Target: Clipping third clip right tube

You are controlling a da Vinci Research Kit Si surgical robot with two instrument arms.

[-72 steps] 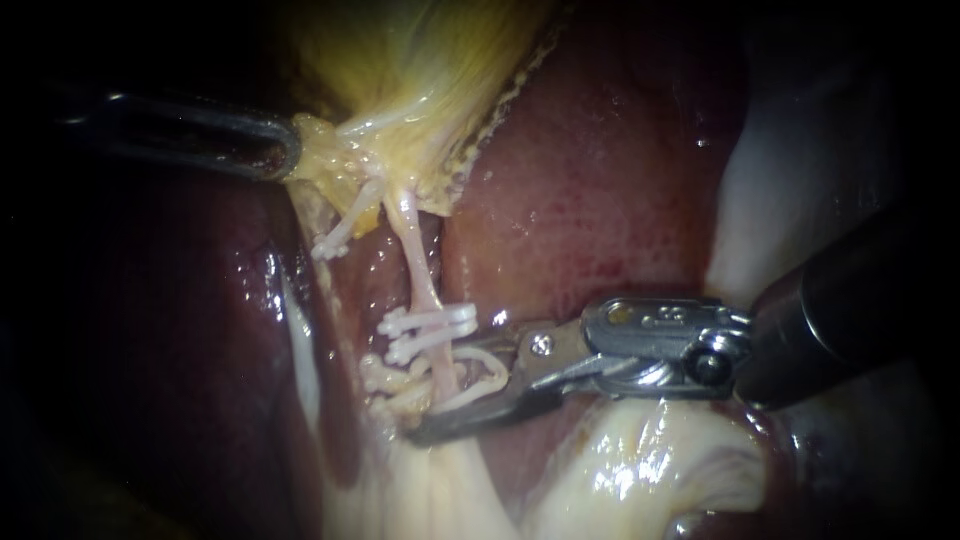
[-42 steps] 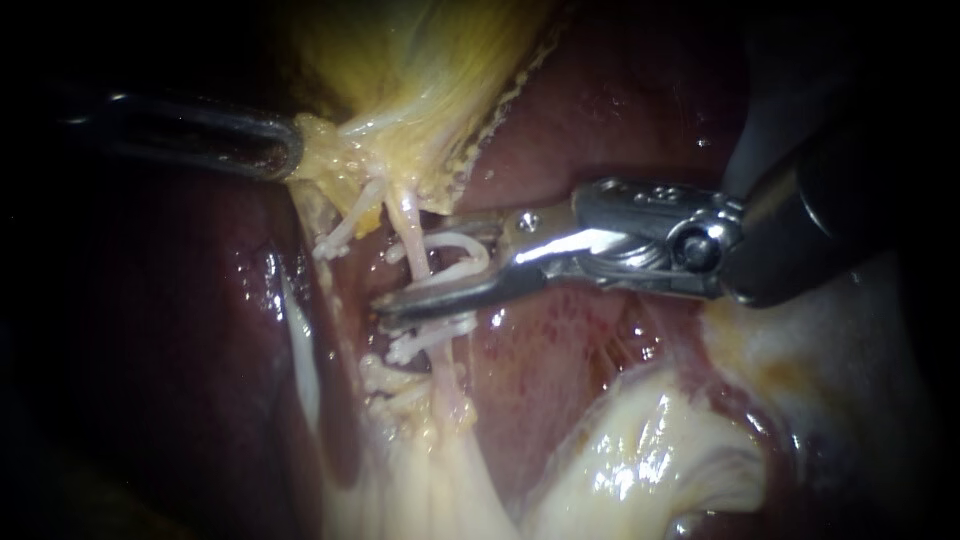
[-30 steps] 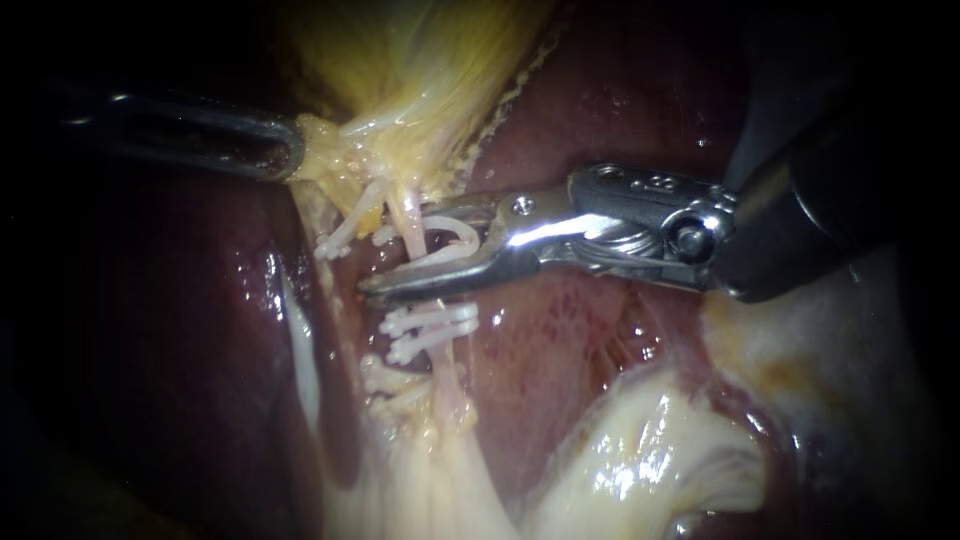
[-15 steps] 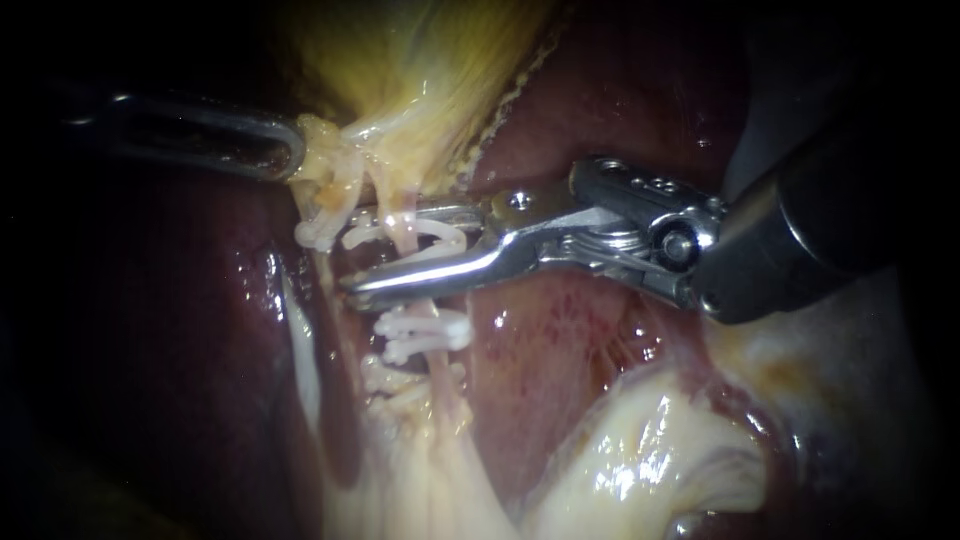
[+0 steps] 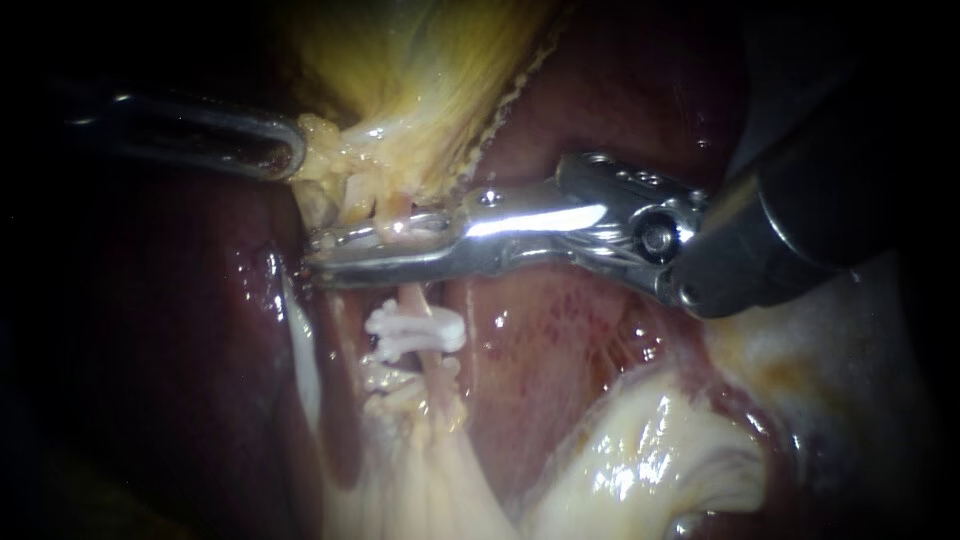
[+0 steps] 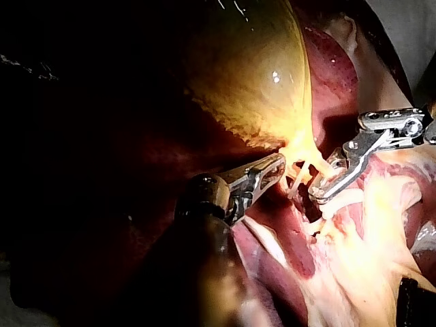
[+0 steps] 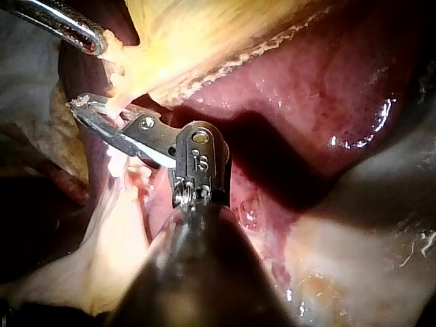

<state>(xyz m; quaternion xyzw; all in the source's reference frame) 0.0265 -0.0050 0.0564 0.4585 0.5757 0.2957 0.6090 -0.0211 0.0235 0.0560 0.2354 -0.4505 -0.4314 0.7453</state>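
The yellow gallbladder (image 5: 420,80) hangs above the dark red liver (image 5: 590,150). My left instrument (image 5: 290,150) is shut on the yellow tissue at the gallbladder's lower end, as the left wrist view also shows for my left instrument (image 6: 276,167). The pale right tube (image 5: 420,300) runs down from there and carries two white clips (image 5: 415,330). Just above them my right instrument (image 5: 320,255) lies across the tube, its jaws pressed together on it. Its tips reach past the tube towards the left. The right wrist view shows my right instrument (image 7: 78,105) closed on the same strand.
Pale fatty tissue (image 5: 640,460) lies at the lower right, below my right instrument's shaft. A glistening pale strip (image 5: 300,350) runs down the liver's left part. More white clips (image 5: 385,380) sit low beside the tube.
My right instrument rose from below the two clips to above them, slid left across the tube, and its jaws closed on it. The white clip between them no longer shows.
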